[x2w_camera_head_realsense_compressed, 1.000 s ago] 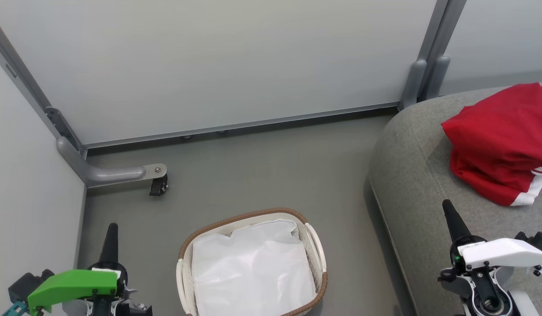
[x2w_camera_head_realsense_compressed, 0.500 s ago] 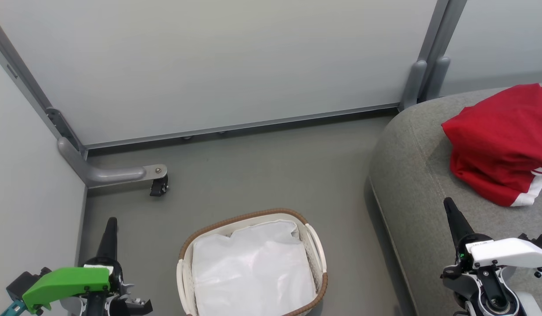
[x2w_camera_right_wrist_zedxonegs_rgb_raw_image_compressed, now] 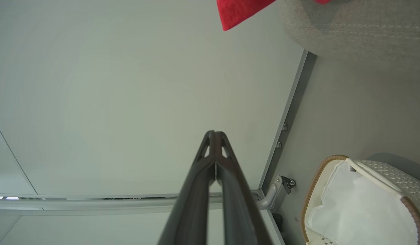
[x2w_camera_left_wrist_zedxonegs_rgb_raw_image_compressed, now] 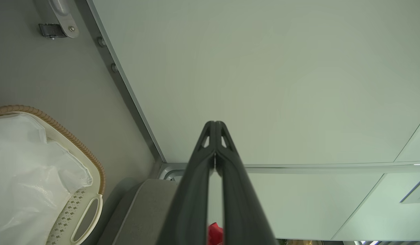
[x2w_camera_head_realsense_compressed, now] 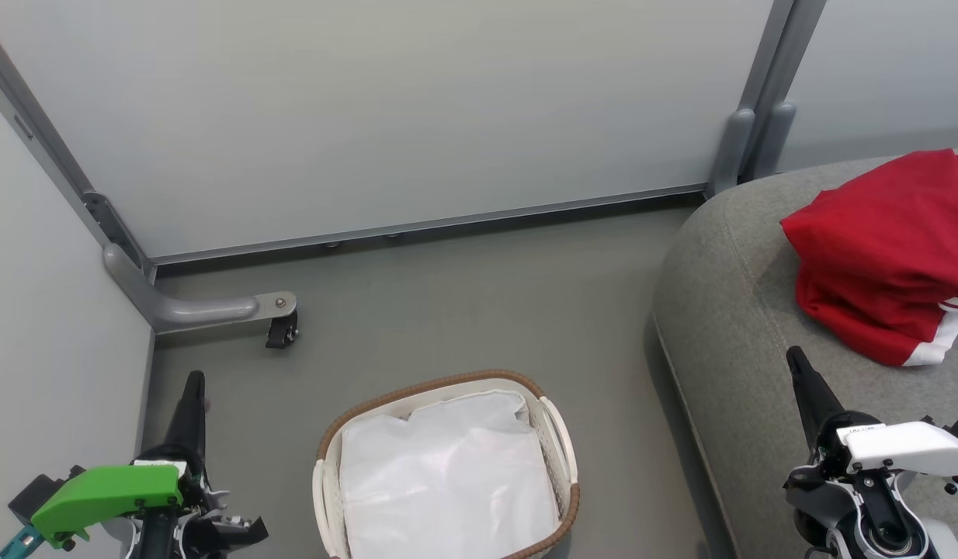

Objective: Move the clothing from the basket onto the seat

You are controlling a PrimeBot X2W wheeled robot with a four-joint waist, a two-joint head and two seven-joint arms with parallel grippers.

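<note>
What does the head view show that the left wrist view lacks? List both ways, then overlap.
Head view: the right gripper, shut, and white trim on the bright red fabric clothing. Left wrist view: the left gripper, fingertips pressed together. Both: the clothing, the large grey upholstered seat, the cream woven basket with white lining, the grey metal caster bracket.

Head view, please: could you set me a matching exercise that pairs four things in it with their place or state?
1. clothing
2. basket
3. left hand
4. right hand

A. shut, ahead of a white cover
B. on the floor, only its white lining inside
C. heaped on the seat
D. shut, ahead of a green cover

Pairs: 1-C, 2-B, 3-D, 4-A
</note>
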